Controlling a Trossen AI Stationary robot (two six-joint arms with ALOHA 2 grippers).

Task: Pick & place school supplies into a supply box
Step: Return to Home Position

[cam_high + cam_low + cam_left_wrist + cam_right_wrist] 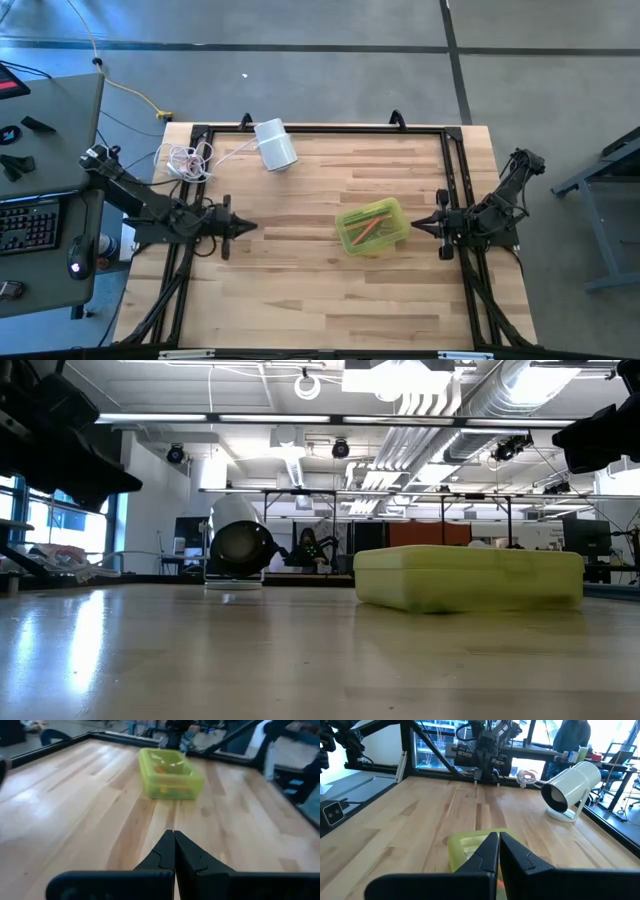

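Note:
The supply box (372, 227), a translucent yellow-green case with its top open, lies right of the table's middle; it also shows in the low view (468, 577) and the left wrist view (169, 773). Orange and green pens (372, 226) show through its open top. My left gripper (250, 227) is shut and holds nothing, low over the table's left part, pointing at the box. My right gripper (416, 226) is shut and holds nothing, just right of the box (470, 847), pointing at it. No other school supplies lie on the table.
A white cylinder (275, 144) on a stand sits at the far middle of the table (300, 300), seen also in the right wrist view (570, 787). A coiled white cord (190, 160) lies at the far left. A black frame (320, 130) borders the table.

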